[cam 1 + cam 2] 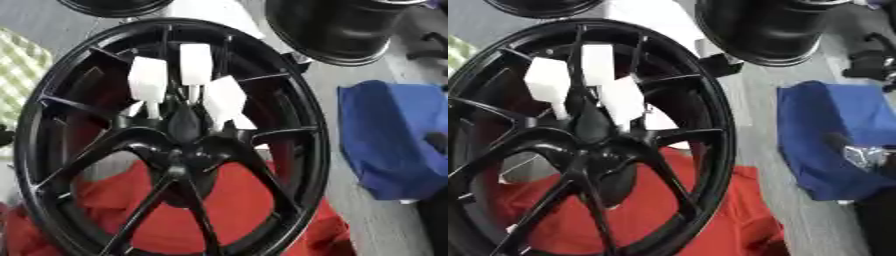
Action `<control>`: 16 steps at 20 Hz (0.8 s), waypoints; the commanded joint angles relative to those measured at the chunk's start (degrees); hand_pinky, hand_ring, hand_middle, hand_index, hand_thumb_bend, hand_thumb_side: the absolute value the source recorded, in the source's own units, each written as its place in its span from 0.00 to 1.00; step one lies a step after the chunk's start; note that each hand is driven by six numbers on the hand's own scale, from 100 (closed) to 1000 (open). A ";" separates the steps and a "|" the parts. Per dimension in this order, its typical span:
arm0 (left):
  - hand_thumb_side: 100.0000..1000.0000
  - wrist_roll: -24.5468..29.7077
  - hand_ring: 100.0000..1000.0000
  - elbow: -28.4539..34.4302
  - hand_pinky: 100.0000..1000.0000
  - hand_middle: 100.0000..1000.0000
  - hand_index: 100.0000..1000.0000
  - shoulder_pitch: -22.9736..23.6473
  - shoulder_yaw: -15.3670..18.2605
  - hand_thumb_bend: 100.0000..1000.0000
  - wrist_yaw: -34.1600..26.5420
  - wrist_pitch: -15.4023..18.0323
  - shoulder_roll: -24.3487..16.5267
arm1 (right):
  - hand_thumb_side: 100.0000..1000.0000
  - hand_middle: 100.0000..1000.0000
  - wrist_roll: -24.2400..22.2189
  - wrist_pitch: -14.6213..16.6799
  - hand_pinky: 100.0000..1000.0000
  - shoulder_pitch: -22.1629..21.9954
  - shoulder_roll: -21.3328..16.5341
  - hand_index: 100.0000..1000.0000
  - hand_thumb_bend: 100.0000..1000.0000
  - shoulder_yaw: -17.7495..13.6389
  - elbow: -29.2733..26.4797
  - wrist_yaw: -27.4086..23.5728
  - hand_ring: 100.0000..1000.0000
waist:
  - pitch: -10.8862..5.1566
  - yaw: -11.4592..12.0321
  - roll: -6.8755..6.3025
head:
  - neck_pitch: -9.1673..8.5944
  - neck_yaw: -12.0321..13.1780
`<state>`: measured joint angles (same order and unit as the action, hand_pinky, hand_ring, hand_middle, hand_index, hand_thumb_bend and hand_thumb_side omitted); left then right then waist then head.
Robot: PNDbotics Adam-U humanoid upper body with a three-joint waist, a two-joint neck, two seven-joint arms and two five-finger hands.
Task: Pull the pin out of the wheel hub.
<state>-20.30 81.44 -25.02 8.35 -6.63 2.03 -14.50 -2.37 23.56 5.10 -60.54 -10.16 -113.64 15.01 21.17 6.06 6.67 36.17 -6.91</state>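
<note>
Where spokes meet, wheel hub (179, 150) with white pins (194, 65) (no hand near).

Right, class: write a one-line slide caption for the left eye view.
Black wheel hub resting on red cloth, three white pins standing at its centre.

Right hand (852, 151) low at right edge
</note>
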 commanded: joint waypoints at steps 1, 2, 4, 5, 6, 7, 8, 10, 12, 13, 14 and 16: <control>0.91 0.11 0.50 0.61 0.63 0.43 0.70 -0.25 0.07 0.00 0.24 0.25 -1.58 | 0.24 0.72 -6.48 -1.33 0.90 4.81 -4.56 0.81 0.37 1.84 -0.95 -2.35 0.85 | -1.87 0.13 -0.02 | 0.32 0.35; 0.91 0.15 0.50 0.59 0.63 0.43 0.70 -0.22 0.03 0.00 0.33 0.23 -1.67 | 0.24 0.72 -8.45 -1.77 0.90 6.75 -5.22 0.81 0.37 2.48 -0.95 -3.31 0.85 | -1.98 0.23 0.11 | 0.46 0.34; 0.90 0.23 0.50 0.57 0.63 0.43 0.70 -0.15 -0.07 0.00 0.48 0.18 -1.82 | 0.23 0.72 -11.89 -2.37 0.90 10.06 -6.11 0.81 0.37 3.56 -0.95 -5.35 0.85 | -2.22 0.39 0.37 | 0.67 0.22; 0.90 0.29 0.50 0.55 0.63 0.43 0.70 -0.14 -0.14 0.00 0.55 0.14 -1.85 | 0.22 0.72 -13.38 -2.50 0.90 11.53 -6.35 0.81 0.37 4.07 -0.95 -6.42 0.85 | -2.32 0.51 0.49 | 0.73 0.14; 0.91 0.37 0.50 0.54 0.63 0.43 0.70 -0.16 -0.22 0.00 0.61 0.10 -1.83 | 0.22 0.72 -14.89 -2.45 0.90 13.01 -6.40 0.81 0.35 4.67 -0.95 -7.60 0.85 | -2.44 0.68 0.61 | 0.82 0.01; 0.91 0.42 0.50 0.53 0.63 0.43 0.70 -0.18 -0.27 0.00 0.66 0.05 -1.79 | 0.23 0.72 -16.31 -2.41 0.90 14.22 -6.34 0.81 0.34 5.17 -0.95 -8.73 0.85 | -2.53 0.79 0.69 | 0.89 -0.06; 0.91 0.48 0.50 0.50 0.63 0.43 0.70 -0.22 -0.34 0.00 0.69 -0.01 -1.70 | 0.23 0.72 -17.91 -2.23 0.89 15.51 -6.15 0.81 0.33 5.83 -0.95 -9.89 0.84 | -2.64 1.01 0.77 | 0.97 -0.22; 0.91 0.57 0.50 0.38 0.63 0.43 0.70 -0.24 -0.46 0.00 0.75 -0.16 -1.57 | 0.19 0.72 -21.21 -2.40 0.89 18.24 -5.46 0.81 0.32 7.02 -0.95 -11.93 0.85 | -2.86 1.33 0.90 | 1.17 -0.53; 0.91 0.72 0.50 0.24 0.63 0.43 0.70 -0.20 -0.61 0.00 0.91 -0.33 -1.52 | 0.12 0.74 -24.49 -2.52 0.89 21.13 -4.45 0.81 0.37 8.27 -0.95 -13.75 0.86 | -3.12 1.59 1.00 | 1.52 -0.95; 0.91 0.83 0.50 0.19 0.63 0.43 0.70 -0.17 -0.68 0.00 1.04 -0.42 -1.51 | 0.12 0.74 -26.13 -3.08 0.89 22.60 -3.82 0.81 0.37 8.79 -0.95 -14.11 0.86 | -3.25 1.69 1.03 | 1.70 -1.12; 0.91 0.93 0.50 0.16 0.63 0.43 0.70 -0.13 -0.75 0.00 1.20 -0.50 -1.50 | 0.14 0.74 -27.84 -3.61 0.89 24.17 -2.94 0.81 0.36 9.45 -0.95 -14.36 0.86 | -3.39 1.79 1.06 | 1.85 -1.28; 0.90 1.05 0.50 0.12 0.63 0.43 0.70 -0.03 -0.80 0.00 1.49 -0.64 -1.43 | 0.10 0.74 -31.72 -4.99 0.90 27.39 -0.74 0.80 0.32 10.92 -0.95 -14.32 0.86 | -3.69 1.82 1.05 | 2.24 -1.62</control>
<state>-19.48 80.93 -24.71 7.68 -5.52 1.40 -14.72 -32.01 19.11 31.60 -60.97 0.63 -113.92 1.32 19.03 7.89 7.98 38.20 -8.17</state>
